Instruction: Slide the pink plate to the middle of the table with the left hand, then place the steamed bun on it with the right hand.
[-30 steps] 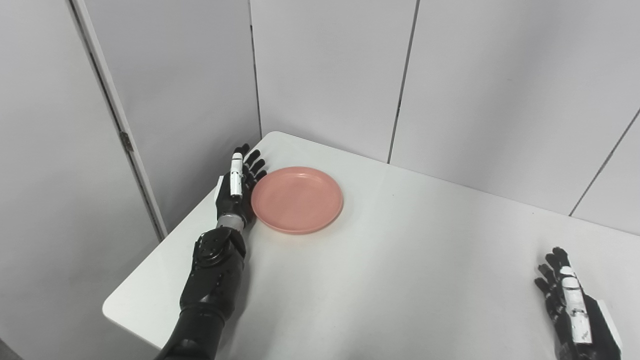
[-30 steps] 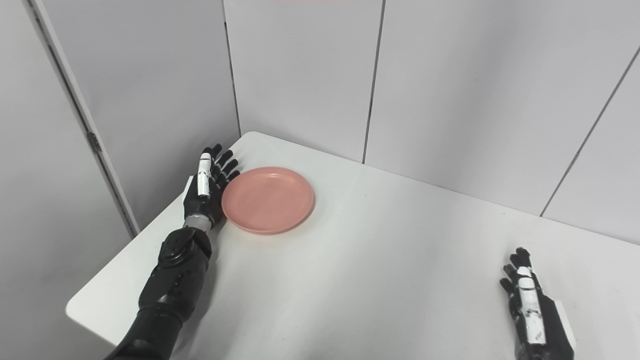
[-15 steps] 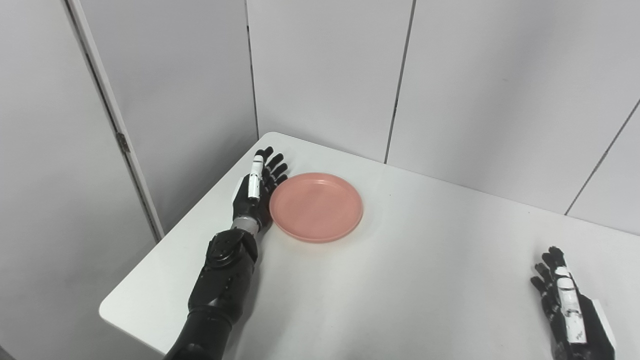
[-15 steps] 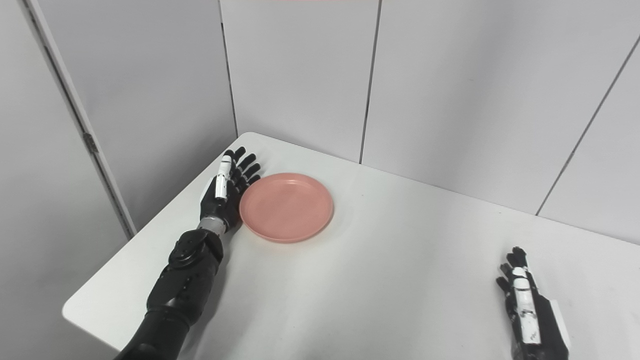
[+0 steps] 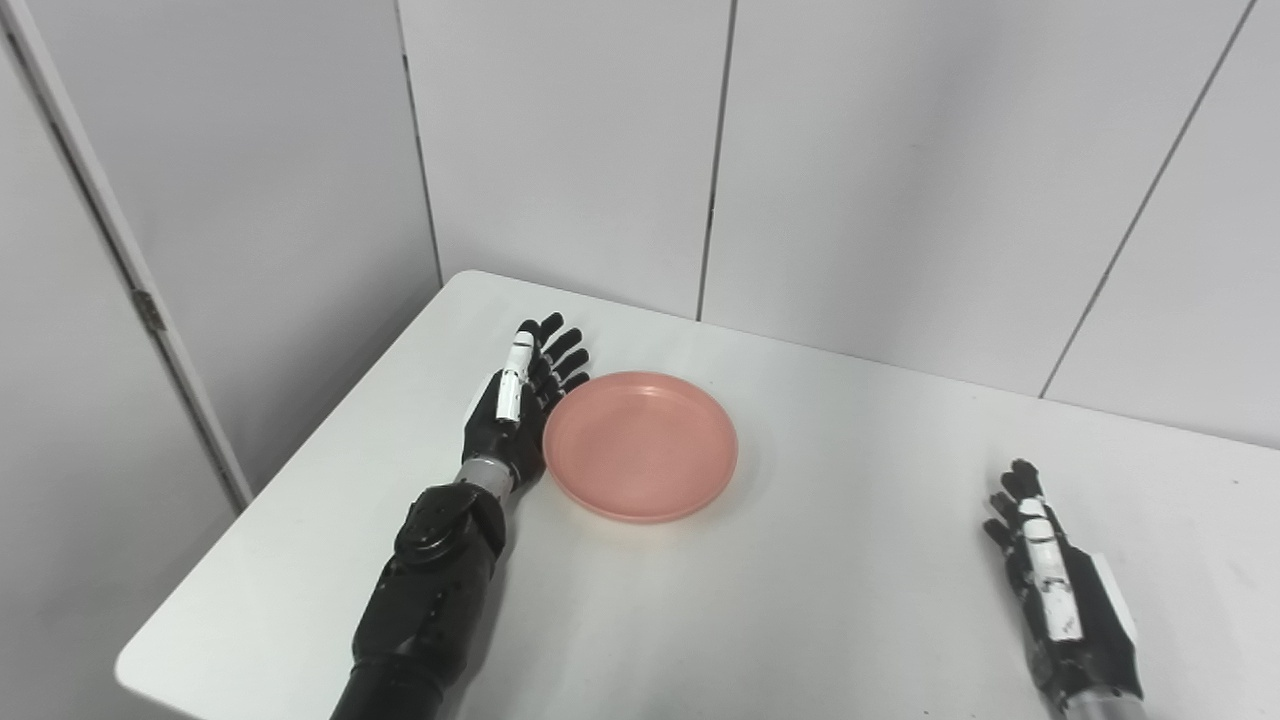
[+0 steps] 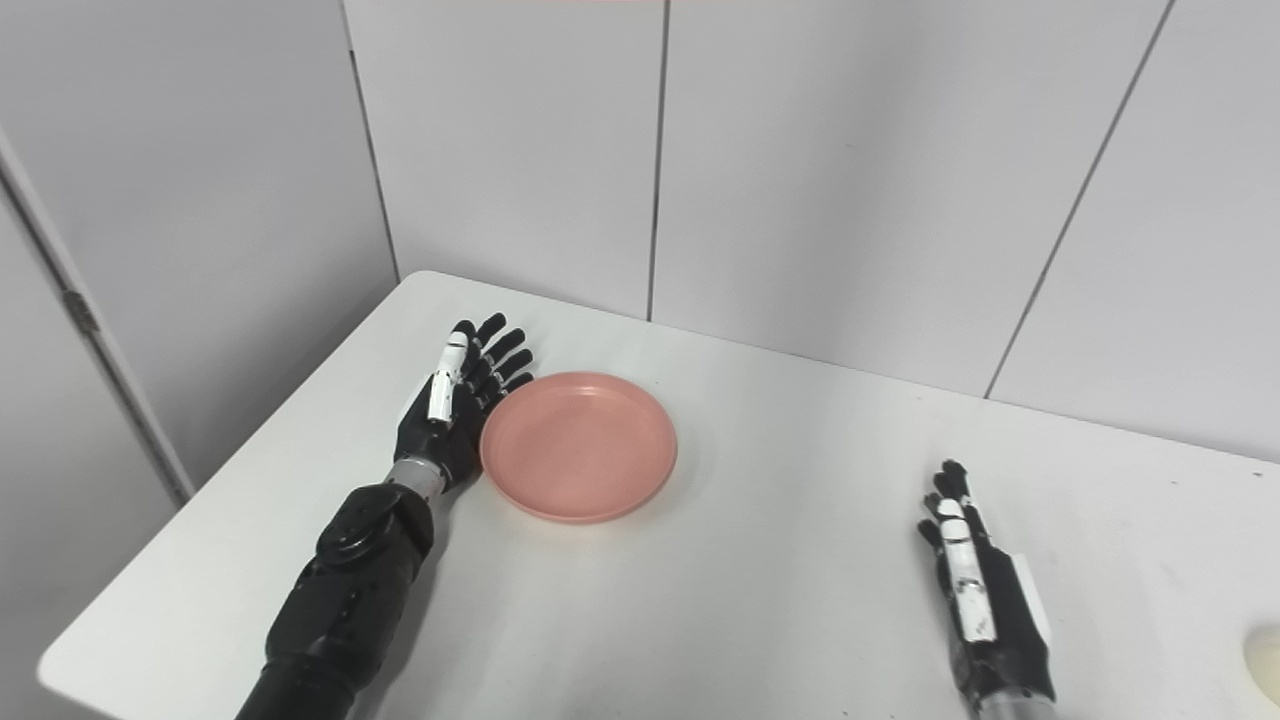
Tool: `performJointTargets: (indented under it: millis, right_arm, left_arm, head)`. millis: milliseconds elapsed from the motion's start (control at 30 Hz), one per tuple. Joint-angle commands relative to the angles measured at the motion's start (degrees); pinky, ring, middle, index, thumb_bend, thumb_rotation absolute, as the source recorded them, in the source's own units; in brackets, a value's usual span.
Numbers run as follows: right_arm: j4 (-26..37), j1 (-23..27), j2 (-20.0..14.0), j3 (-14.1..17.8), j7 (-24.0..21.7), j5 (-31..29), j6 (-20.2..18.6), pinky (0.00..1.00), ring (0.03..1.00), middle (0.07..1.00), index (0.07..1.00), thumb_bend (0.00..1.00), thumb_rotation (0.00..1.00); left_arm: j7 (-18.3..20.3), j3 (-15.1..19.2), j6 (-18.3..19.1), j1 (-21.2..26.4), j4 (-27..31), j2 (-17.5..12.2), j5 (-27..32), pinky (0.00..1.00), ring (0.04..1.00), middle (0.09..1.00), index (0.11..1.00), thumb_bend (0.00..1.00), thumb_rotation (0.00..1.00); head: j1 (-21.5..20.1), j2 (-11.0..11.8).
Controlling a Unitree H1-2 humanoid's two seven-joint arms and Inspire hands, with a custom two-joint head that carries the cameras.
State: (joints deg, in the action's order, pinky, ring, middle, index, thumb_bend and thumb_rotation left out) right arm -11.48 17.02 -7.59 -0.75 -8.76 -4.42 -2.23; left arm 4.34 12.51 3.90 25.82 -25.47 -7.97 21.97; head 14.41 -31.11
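Nearest the camera, well to the right of the pink plate (image 5: 640,445), the right hand (image 6: 982,590) lies low over the white table (image 5: 780,600) with its fingers stretched out straight and slightly apart, holding nothing; its arm enters from the bottom edge on the right side. Just right of that hand, at the very right edge of the right eye view and cut off by the frame, a pale rounded shape shows on the tabletop, most likely the steamed bun (image 6: 1264,662), though too little of it is visible to be sure; it lies far to the right of the plate and nearer the camera than it. On the other side, the dark left forearm rises from the bottom edge toward the plate's near-left side. Farther back, the left hand (image 5: 512,408) stands on its edge against the plate's left rim, palm facing the plate, its fingers extended and fanned a little, pointing away from the camera; it grips nothing and appears to touch the rim along the hand's inner side. The plate itself lies flat and upright on the table, bare inside, left of the table's middle and set in from the table's left edge. Beyond the plate, the table's far edge meets grey wall panels (image 5: 560,150) with thin vertical seams, and to the plate's far left a lighter panel with a small hinge stands beside the table's corner.
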Motion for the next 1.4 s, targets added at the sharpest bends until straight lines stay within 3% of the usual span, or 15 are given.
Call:
performJointTargets:
  millis: [0,400,767,1367]
  right_arm:
    - [-1.7,-1.3,0.5,-0.6,0.6,1.3,-1.1,1.0,1.0,1.0,1.0,0.16,1.0]
    - [-1.4,-1.2,1.8,-1.2,2.2,2.6,-2.2,1.0,1.0,1.0,1.0,0.21,1.0]
    - [-1.0,-1.3,2.8,-1.8,3.2,3.7,-2.6,1.0,0.994,1.0,1.0,0.21,1.0]
    - [-0.3,-1.1,3.9,-2.5,4.6,4.7,-3.7,1.0,0.998,1.0,1.0,0.23,1.0]
  left_arm:
    - [0.3,-1.5,5.4,-2.6,-1.0,1.2,-0.8,0.93,0.924,0.923,0.92,0.44,1.0]
    - [2.8,-8.7,10.4,-5.1,4.6,4.9,-2.3,0.98,0.959,0.961,0.962,0.37,1.0]
    - [7.0,-13.3,9.1,-6.6,1.6,6.2,-4.5,0.95,0.937,0.949,0.95,0.41,1.0]
    - [10.9,-14.4,10.2,-9.2,3.7,5.4,-4.8,0.93,0.929,0.939,0.945,0.45,1.0]
  head:
    - [-0.7,-0.2]
    - [-4.7,-1.3]
    - [-8.7,-2.5]
    - [-13.4,-3.6]
